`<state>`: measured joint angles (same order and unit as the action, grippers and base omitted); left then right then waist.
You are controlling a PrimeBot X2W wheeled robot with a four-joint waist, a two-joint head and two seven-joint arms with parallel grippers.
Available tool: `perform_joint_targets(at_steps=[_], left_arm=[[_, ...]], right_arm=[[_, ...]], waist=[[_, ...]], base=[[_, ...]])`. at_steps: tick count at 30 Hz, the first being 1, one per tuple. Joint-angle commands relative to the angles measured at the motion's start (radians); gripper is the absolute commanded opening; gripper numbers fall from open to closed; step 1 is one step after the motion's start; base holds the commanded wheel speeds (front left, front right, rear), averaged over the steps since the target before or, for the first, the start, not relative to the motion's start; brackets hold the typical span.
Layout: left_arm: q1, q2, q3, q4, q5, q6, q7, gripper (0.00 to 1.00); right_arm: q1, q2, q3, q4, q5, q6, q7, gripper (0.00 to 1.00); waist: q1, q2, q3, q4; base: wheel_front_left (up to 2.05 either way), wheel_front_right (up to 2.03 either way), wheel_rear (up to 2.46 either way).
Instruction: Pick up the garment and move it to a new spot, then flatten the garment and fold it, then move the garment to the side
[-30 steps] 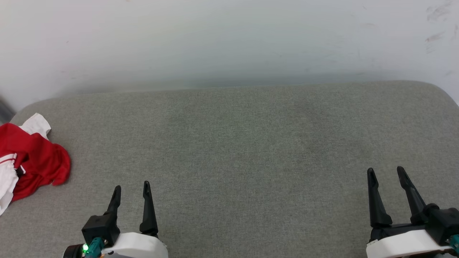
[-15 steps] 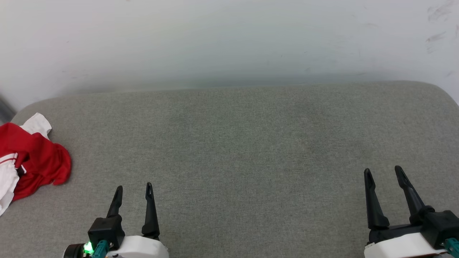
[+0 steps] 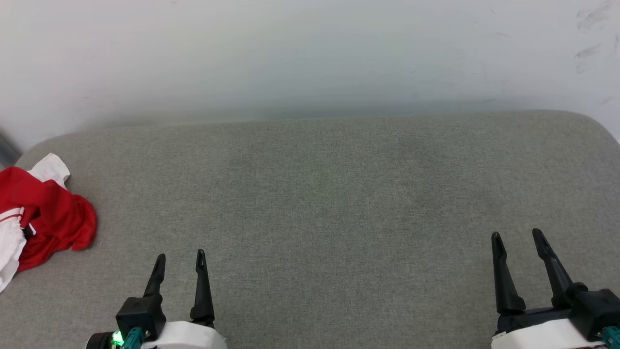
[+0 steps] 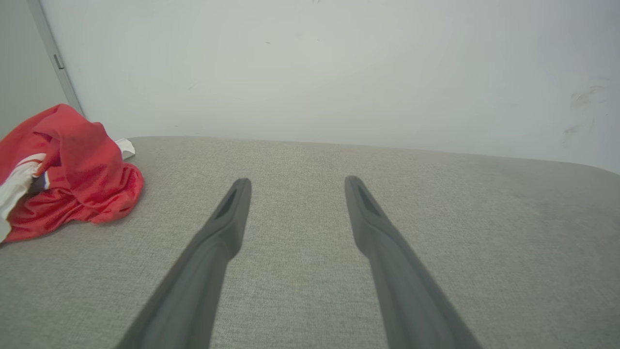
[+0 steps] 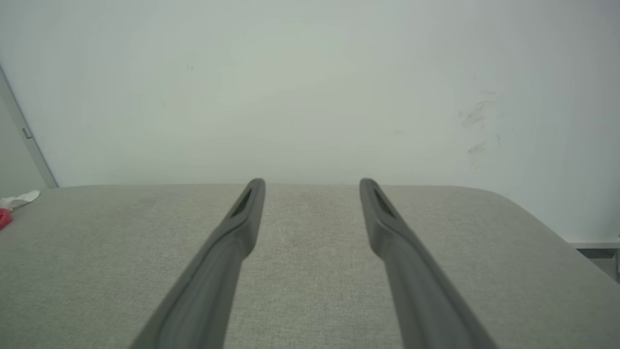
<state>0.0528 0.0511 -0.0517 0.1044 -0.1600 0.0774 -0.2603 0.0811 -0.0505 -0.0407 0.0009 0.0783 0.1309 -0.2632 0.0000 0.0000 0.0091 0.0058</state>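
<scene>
The garment (image 3: pixel 46 218) lies crumpled in a red heap with white sleeve parts at the far left edge of the grey cushion (image 3: pixel 319 194). In the left wrist view the garment (image 4: pixel 72 169) bulges at the left, apart from the fingers. My left gripper (image 3: pixel 180 258) stands open near the front edge, to the right of the garment, holding nothing. My right gripper (image 3: pixel 516 236) is open at the lower right, far from the garment. In the right wrist view a sliver of the garment (image 5: pixel 9 206) peeks in at the left edge.
A pale wall (image 3: pixel 310 53) rises directly behind the cushion. The cushion's rounded right corner (image 5: pixel 533 218) drops off to a floor strip. A grey vertical frame (image 4: pixel 55 58) stands at the wall's left end.
Both grippers have drawn back slightly toward the bottom of the head view. The garment has not moved.
</scene>
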Motion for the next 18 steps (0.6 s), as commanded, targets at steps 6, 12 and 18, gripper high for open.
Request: perform_joint_targets(at_steps=[6,12,18], left_arm=[[0.003,-0.001,0.009,0.006,-0.004,-0.001,-0.008,1.0],[0.008,-0.001,0.012,0.006,-0.01,-0.002,-0.008,1.0],[0.007,-0.001,0.013,0.008,-0.003,0.001,-0.008,1.0]], right_arm=[[0.006,0.001,0.011,0.017,0.038,0.0,-0.002,1.0],[0.007,0.001,0.013,0.022,0.044,0.0,-0.002,1.0],[0.007,0.001,0.012,0.019,0.044,0.0,-0.002,1.0]], waist=[[0.0,0.0,0.0,-0.001],[0.0,0.0,0.001,-0.002],[0.0,0.0,0.004,-0.001]], base=[[0.0,0.0,0.0],[0.0,0.0,0.0],[0.0,0.0,0.0]])
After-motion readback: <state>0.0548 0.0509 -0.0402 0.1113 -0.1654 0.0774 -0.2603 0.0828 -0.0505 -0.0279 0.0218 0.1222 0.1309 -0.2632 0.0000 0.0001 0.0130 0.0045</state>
